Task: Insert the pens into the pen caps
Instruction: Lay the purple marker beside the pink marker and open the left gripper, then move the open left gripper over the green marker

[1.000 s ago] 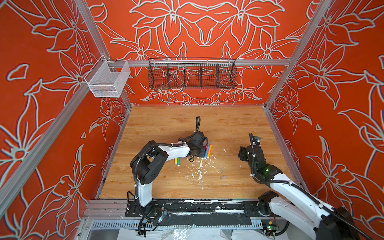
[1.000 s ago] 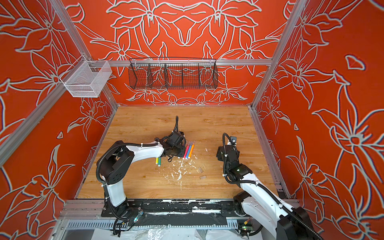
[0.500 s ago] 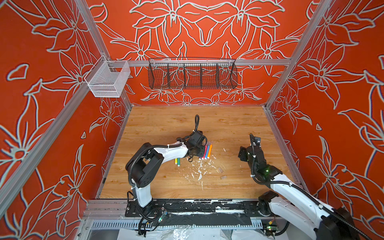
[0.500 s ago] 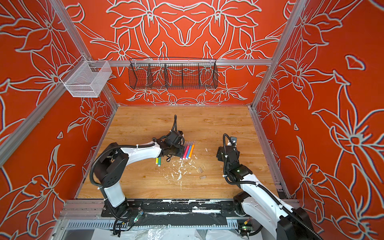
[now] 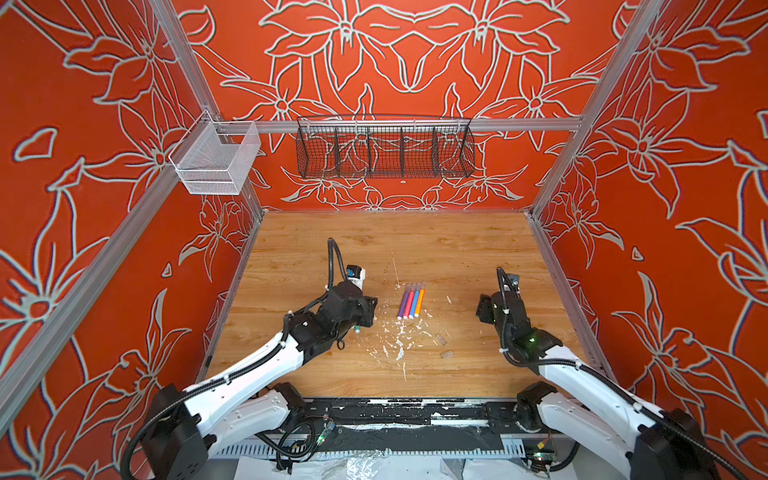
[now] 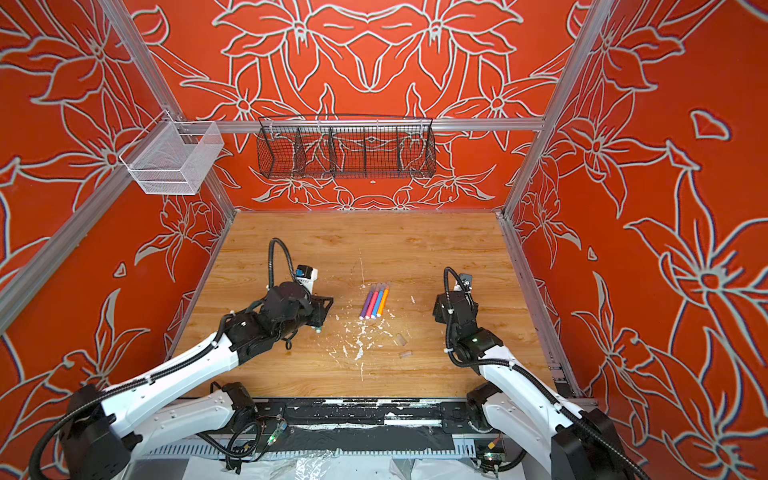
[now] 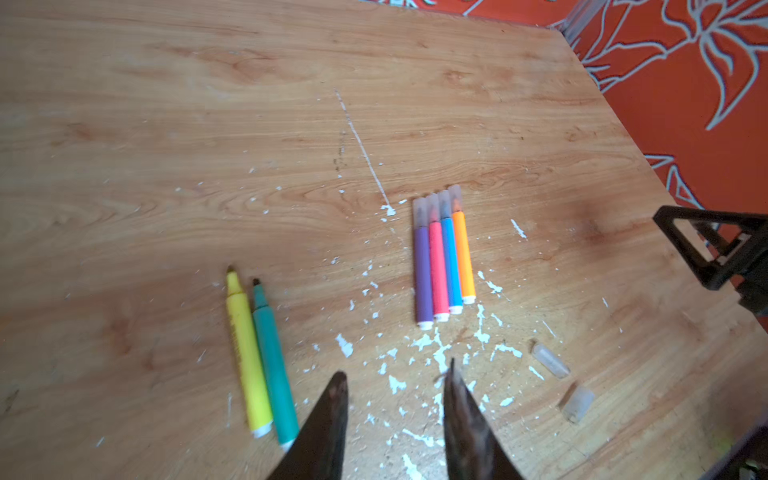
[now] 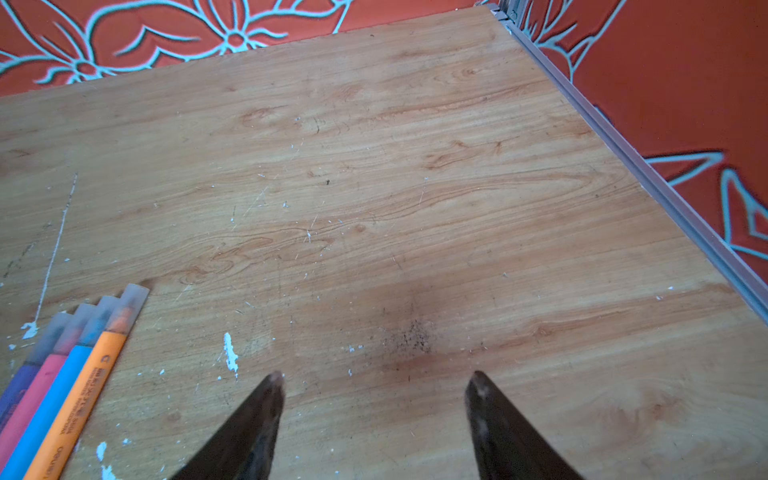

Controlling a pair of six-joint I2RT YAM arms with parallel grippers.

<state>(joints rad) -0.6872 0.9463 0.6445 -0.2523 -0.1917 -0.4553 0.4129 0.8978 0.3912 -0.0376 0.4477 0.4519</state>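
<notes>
1. Withdrawal: left gripper (image 7: 395,370) has backed off four capped pens (image 7: 442,257), jaws parted, empty.
2. Right gripper (image 8: 376,374): open, empty.
3. Yellow pen (image 7: 245,340), green pen (image 7: 272,357), two loose pen caps (image 7: 550,359) lie on desk (image 7: 208,124); two insertions remain.

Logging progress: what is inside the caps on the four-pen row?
Each of the four caps holds a pen's nib, showing through: reddish on the pink pen, orange on the orange pen, darker on the blue pen and purple pen. Seating depth is hidden.
</notes>
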